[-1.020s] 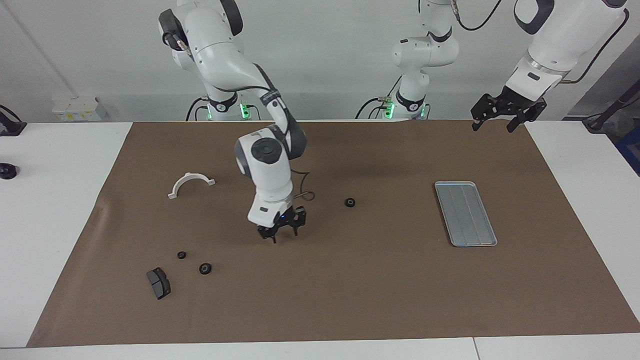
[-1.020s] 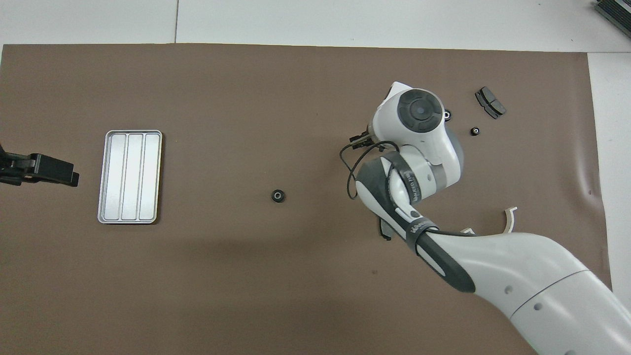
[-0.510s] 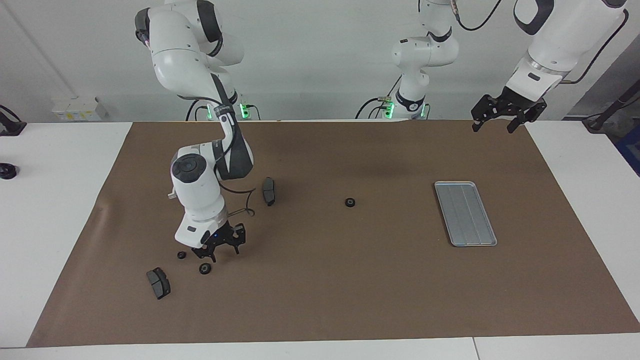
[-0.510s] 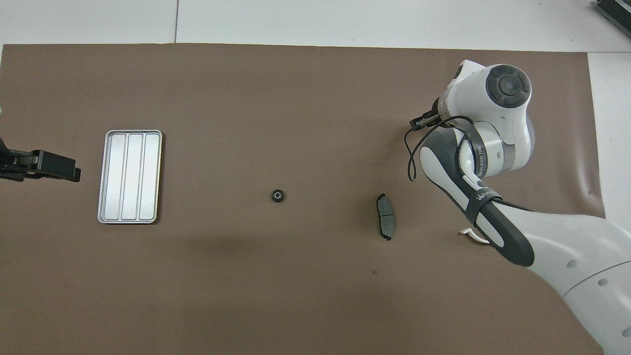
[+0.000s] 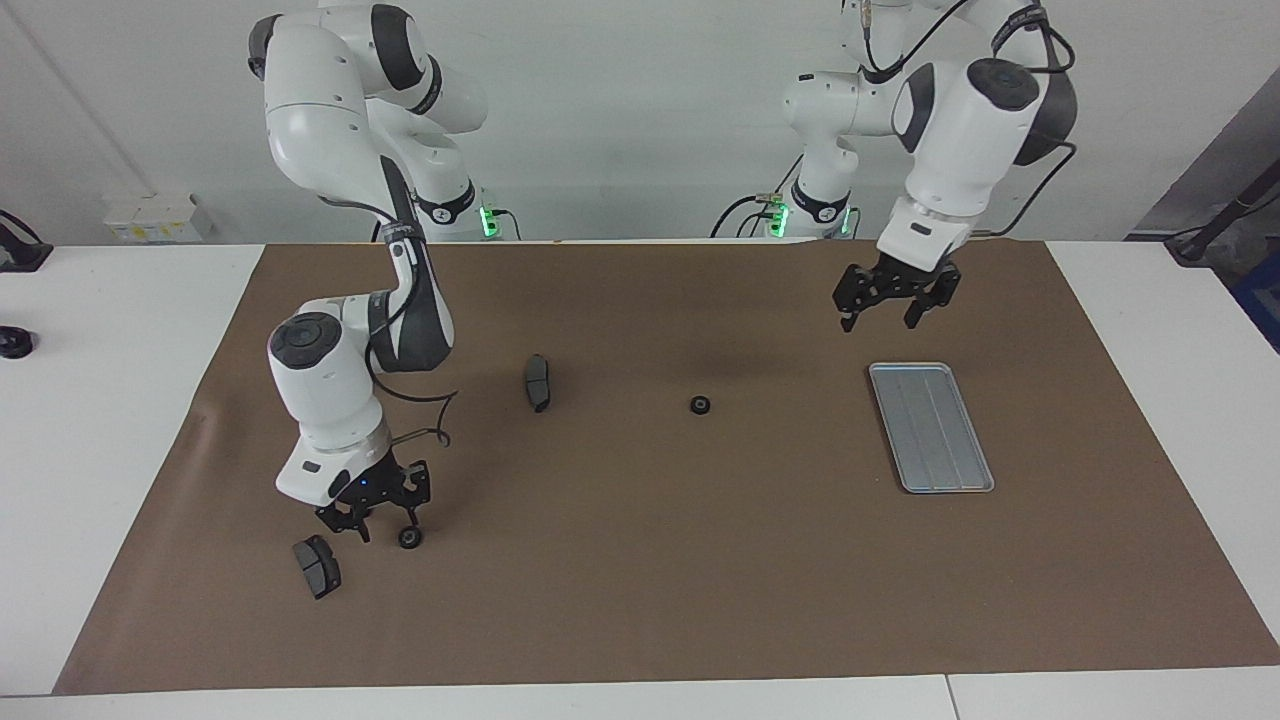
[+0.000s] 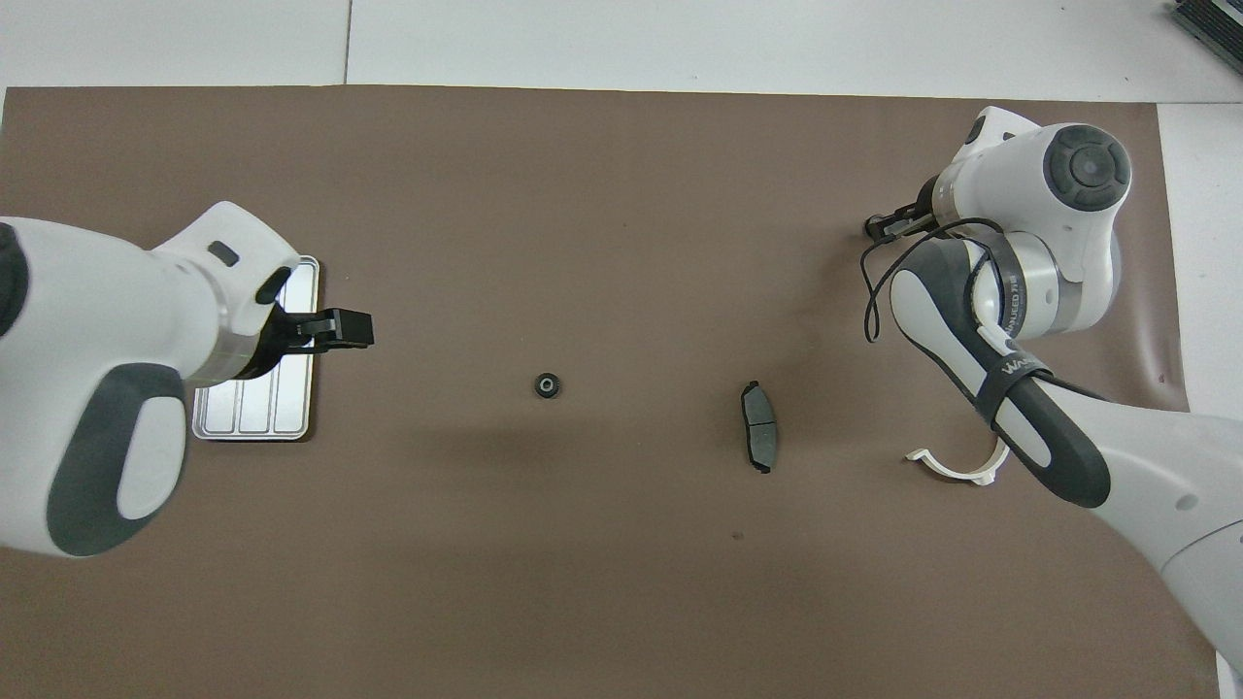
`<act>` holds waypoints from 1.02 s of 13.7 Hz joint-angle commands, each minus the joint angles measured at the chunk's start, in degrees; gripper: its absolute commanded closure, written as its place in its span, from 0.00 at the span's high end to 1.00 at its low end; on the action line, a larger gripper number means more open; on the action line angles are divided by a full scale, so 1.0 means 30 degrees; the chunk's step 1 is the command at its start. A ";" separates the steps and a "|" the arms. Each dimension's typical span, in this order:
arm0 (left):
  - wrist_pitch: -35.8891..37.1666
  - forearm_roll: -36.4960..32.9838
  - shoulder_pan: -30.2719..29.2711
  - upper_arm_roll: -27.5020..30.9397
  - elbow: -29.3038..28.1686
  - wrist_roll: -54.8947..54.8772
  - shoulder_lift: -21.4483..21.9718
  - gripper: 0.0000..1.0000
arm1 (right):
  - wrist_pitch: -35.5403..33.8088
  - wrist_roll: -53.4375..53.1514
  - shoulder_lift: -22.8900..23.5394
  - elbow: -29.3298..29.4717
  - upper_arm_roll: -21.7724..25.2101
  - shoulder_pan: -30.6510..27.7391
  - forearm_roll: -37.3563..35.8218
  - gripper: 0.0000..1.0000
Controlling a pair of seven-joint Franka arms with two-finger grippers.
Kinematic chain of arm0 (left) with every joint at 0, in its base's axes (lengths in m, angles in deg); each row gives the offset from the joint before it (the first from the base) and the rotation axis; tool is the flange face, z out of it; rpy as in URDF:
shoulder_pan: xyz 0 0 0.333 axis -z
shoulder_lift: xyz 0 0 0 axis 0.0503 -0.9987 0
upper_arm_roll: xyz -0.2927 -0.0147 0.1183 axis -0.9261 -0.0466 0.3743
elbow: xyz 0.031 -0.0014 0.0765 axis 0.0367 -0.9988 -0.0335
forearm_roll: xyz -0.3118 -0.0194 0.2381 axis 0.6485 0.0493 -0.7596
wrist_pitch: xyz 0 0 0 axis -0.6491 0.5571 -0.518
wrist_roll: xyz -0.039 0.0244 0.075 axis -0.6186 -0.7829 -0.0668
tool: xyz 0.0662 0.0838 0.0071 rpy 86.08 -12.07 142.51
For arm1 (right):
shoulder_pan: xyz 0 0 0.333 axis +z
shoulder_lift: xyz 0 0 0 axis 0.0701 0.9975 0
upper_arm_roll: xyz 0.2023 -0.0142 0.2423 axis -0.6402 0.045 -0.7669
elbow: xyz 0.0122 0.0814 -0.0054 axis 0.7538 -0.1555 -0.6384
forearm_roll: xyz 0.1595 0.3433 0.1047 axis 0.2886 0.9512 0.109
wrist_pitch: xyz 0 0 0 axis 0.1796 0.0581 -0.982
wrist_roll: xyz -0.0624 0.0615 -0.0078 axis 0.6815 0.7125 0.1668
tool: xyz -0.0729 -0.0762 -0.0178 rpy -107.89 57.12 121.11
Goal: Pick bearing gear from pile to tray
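Bearing gear, a tiny black toothed ring, lies on the brown mat at about 4 o'clock from my right gripper in the facing view. That gripper hangs low over the pile, and it is partly open, holding nothing yet. A flat dark grey brake pad lies at its 7 o'clock. A second gear sits at 9 o'clock from the tray, a ridged silver metal rectangle with nothing in it, so I judge no gear delivered yet. My left gripper is moving, spread wide, over the mat at the tray's 12 o'clock end.
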 commanded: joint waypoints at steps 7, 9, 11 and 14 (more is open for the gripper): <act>-0.5442 -0.4248 0.6414 0.0330 -0.0014 1.4115 -0.5836 1.00 | 0.1792 -0.0364 0.0130 -0.1245 -0.0389 -0.0176 0.0649 0.62; -0.6292 -0.4729 0.6567 0.0330 -0.0043 1.4659 -0.6662 1.00 | 0.1880 -0.0393 0.0188 -0.1274 -0.0389 -0.0147 0.0650 0.59; -0.6735 -0.4787 0.6624 0.0359 -0.0043 1.4717 -0.7219 1.00 | 0.2114 -0.0364 0.0218 -0.1333 -0.0389 -0.0088 0.0649 0.56; -0.7118 -0.4816 0.6566 0.0330 -0.0159 1.4950 -0.7426 0.98 | 0.2173 -0.0364 0.0218 -0.1391 -0.0389 -0.0088 0.0649 0.53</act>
